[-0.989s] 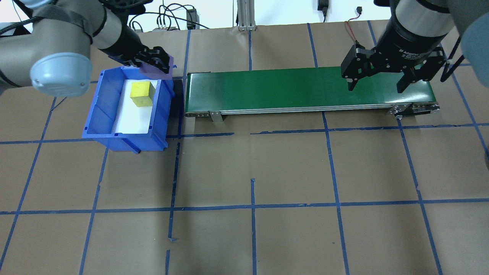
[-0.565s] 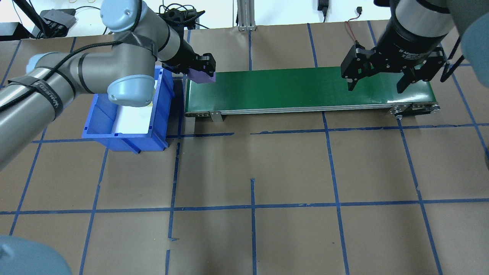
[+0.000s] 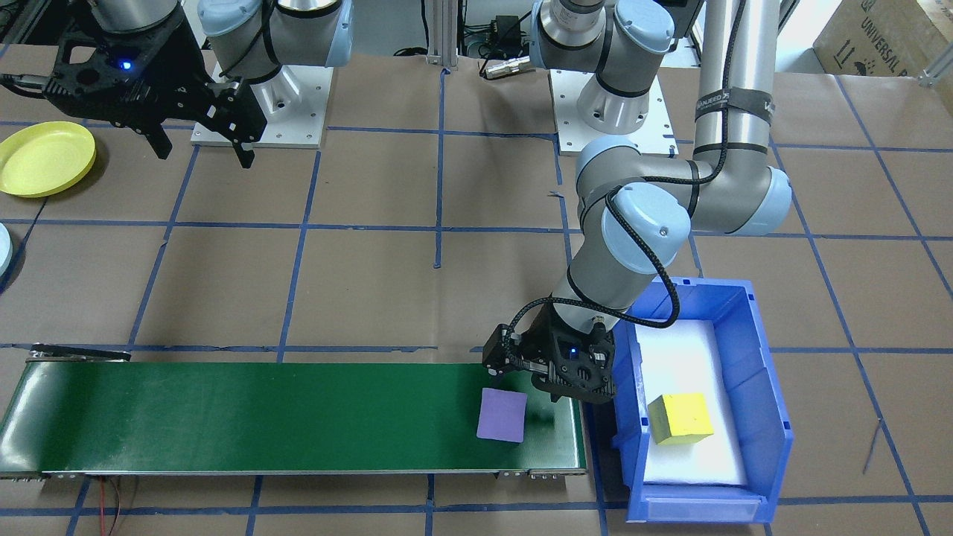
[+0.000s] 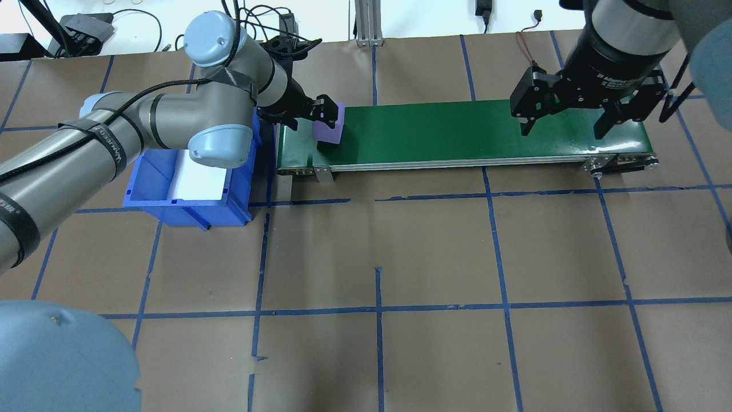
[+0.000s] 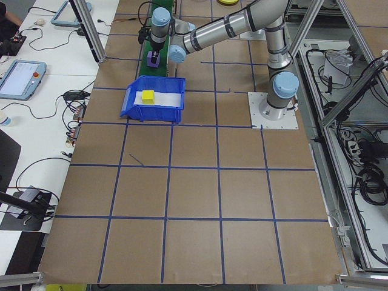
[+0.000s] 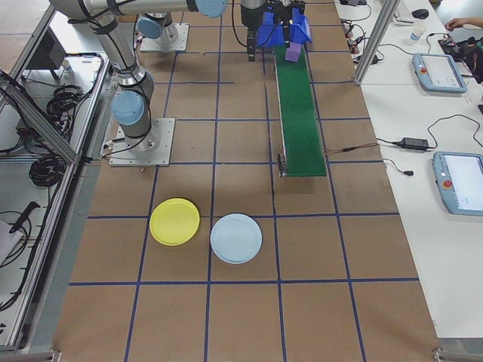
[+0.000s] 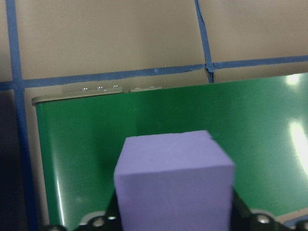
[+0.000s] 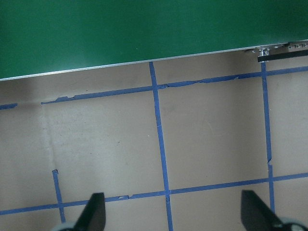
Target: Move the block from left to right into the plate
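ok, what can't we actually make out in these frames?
- Yellow cube in the blue plastic bin: hidden by the left arm in the overhead view.
- Whether the purple foam cube rests on the green conveyor belt or hangs above it: unclear.
- Pale yellow round plate: outside the overhead view.
- Left tool fingers: cut off in the wrist view.

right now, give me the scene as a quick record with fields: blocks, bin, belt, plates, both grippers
purple block: being released by the left gripper at the bin-side end of the belt
yellow block: lying in the blue bin
green conveyor belt: bare apart from the purple block's end
yellow plate: on the table, empty, beside the pale blue plate
right gripper: open, empty, over the table beside the belt
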Available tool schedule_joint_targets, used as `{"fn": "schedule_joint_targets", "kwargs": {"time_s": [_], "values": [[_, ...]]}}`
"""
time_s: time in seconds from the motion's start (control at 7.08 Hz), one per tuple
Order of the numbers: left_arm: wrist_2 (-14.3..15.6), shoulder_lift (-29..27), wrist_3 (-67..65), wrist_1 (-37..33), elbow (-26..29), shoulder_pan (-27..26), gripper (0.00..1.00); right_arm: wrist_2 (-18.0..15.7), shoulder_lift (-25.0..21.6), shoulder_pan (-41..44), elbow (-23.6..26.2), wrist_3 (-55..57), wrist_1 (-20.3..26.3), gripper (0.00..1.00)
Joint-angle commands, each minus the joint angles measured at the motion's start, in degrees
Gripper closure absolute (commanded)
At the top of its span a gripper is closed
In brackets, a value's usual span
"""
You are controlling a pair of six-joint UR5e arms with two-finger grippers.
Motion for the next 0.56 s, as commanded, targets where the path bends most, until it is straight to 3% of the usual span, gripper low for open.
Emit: {"fn": "schedule_joint_targets", "kwargs": {"time_s": [0.0, 0.14, 0.42], "values": [[3.08, 2.22, 0.98, -0.20, 0.58, 0.38, 0.00, 0.00, 0.00, 0.01, 0.00, 0.00, 0.00, 0.00], [10.86, 5.55, 7.69, -3.69, 1.46, 2.56, 0.00, 0.00, 0.00, -0.07, 0.00, 0.00, 0.00, 0.00], [11.20, 8.91, 16.86, -9.32, 1.20, 11.32, 0.00, -0.09, 0.00, -0.07, 0.00, 0.00, 0.00, 0.00]]}}
